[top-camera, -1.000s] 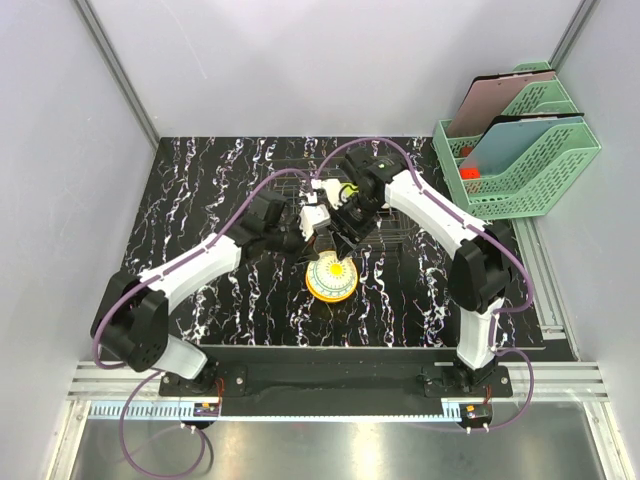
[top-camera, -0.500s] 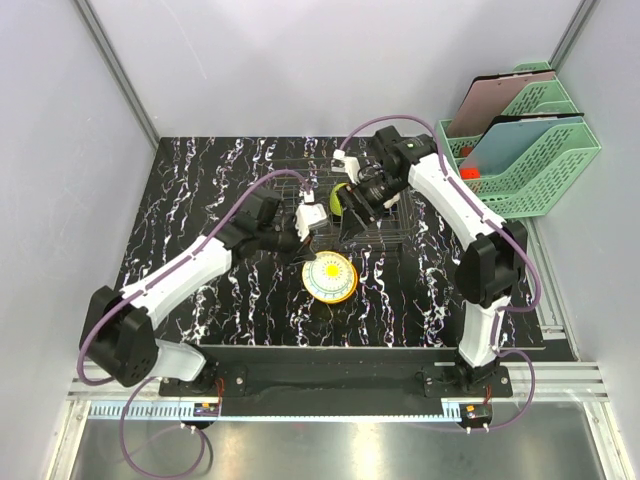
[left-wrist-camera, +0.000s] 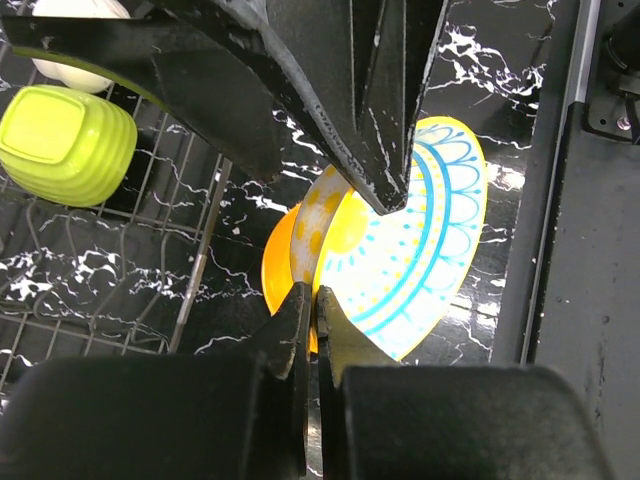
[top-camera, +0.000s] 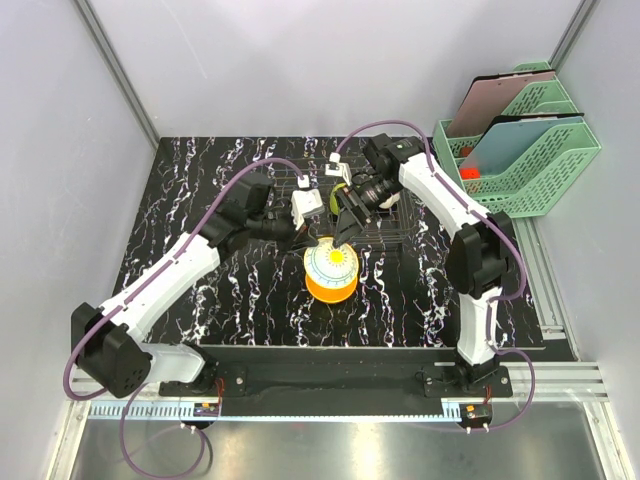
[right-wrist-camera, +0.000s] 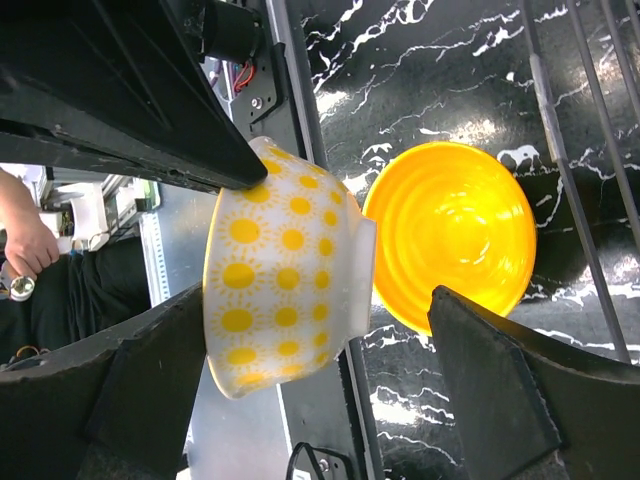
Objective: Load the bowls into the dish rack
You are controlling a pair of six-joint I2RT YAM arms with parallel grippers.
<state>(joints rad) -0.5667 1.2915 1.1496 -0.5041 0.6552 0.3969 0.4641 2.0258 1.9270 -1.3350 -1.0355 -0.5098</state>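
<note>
Bowls: patterned bowl (left-wrist-camera: 400, 250) had lifted off orange bowl (left-wrist-camera: 278, 270) and hung tilted beside dish rack (left-wrist-camera: 190, 225). Left gripper (left-wrist-camera: 312, 305) was clamped on its rim. Right gripper (top-camera: 348, 212) had opened wide, empty, leaving lime green bowl (left-wrist-camera: 65, 145) in rack. Patterned and orange bowls were not yet loaded.

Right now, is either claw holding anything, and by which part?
The left claw pinches the yellow-spotted bowl by its rim. The right claw is open, holding nothing.
</note>
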